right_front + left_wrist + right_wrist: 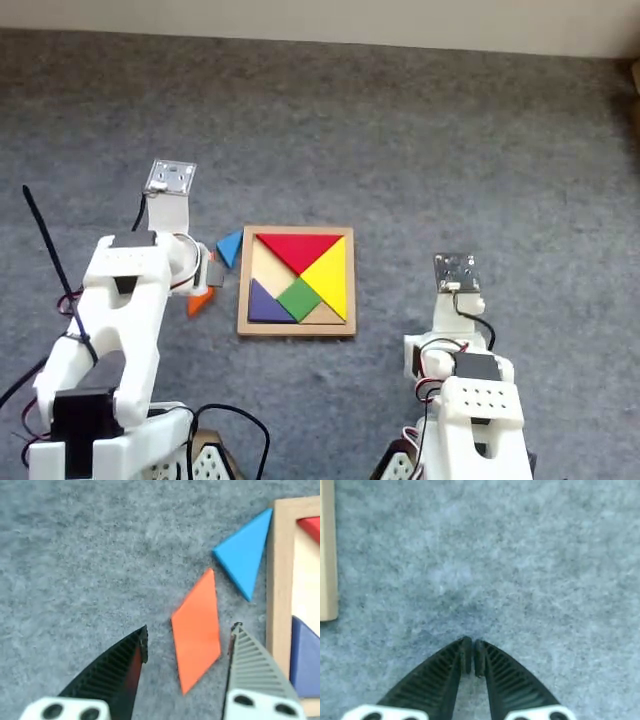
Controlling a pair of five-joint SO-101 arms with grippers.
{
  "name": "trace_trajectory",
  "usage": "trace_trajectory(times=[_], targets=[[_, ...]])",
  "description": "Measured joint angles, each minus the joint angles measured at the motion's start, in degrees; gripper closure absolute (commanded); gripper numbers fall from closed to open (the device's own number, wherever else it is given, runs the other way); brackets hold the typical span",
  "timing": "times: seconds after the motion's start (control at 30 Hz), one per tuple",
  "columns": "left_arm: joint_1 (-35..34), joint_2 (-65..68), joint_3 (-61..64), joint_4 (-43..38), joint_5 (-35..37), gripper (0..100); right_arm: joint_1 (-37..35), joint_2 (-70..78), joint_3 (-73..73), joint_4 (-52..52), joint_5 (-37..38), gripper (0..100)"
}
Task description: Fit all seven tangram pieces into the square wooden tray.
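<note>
- So, high view: the wooden tray [296,330] holds the red triangle [298,248], yellow triangle [330,275], green square [299,297] and purple triangle [262,303]. Bare wood shows on the tray's left side and at its near-right corner, so I'd call the job partway done.
- The blue triangle [231,247] lies just off the tray's far-left corner. The orange parallelogram [200,300] lies off the tray's left edge, half under the left arm [125,300]. The right arm [460,290] sits well to the right of the tray, probably to keep clear.
- Left wrist view shows what the arm hides from above. The left gripper [189,629] has its pincer apart, one finger on each side of the orange parallelogram [196,630]. The piece lies flat on the carpet [75,555], near the tray rim [277,580] but apart from it.
- That reads as lined up for a pick. The piece is thin, so closing on it could skid it.
- The blue triangle's [245,555] tip is right at the rim; can't tell if it touches.
- Right wrist view: the right gripper [472,655] has its pincer together with nothing in it, over carpet beside the tray's corner [327,555]. The high view can't settle that.
</note>
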Motion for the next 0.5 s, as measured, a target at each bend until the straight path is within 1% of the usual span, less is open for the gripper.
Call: trace_trajectory(times=[0.17,0.5], targets=[[-0.18,0.00,1.41,-2.11,0.00,74,0.00,0.00,0.00,0.00,0.00,96.2],[-0.09,-0.18,1.49,-2.29,0.00,74,0.00,0.00,0.09,0.00,0.00,96.2]])
